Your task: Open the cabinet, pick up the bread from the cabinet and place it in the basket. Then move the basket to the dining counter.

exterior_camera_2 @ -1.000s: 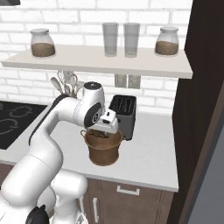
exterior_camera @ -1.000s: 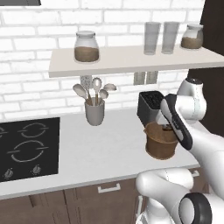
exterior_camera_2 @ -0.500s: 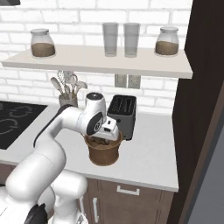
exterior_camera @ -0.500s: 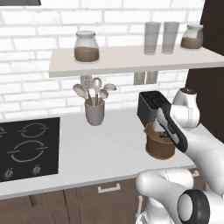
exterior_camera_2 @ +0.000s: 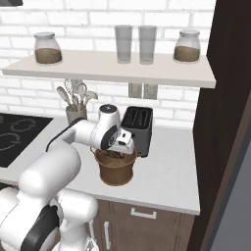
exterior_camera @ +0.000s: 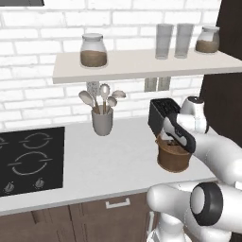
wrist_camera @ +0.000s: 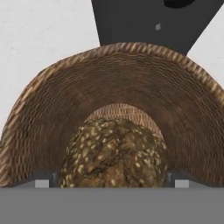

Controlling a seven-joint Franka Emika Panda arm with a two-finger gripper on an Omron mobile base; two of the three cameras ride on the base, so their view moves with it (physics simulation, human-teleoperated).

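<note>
Fingers point(wrist_camera: 43, 183) closed on the dark brown seeded bread roll point(wrist_camera: 114, 153), low centre of hand view above the floor of the round woven brown basket point(wrist_camera: 52, 109); basket looks light, stiff — grip rim.

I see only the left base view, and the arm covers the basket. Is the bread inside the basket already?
Observer: Not quite. In the hand view the bread is still between the fingers, above the basket's floor.
Operator: Is the gripper closed on the bread?
Observer: Yes. The gripper is closed; its fingertips press one on each side of the bread.
Operator: What is directly behind the basket?
Observer: A black toaster, standing close behind it on the counter in the right base view.
</note>
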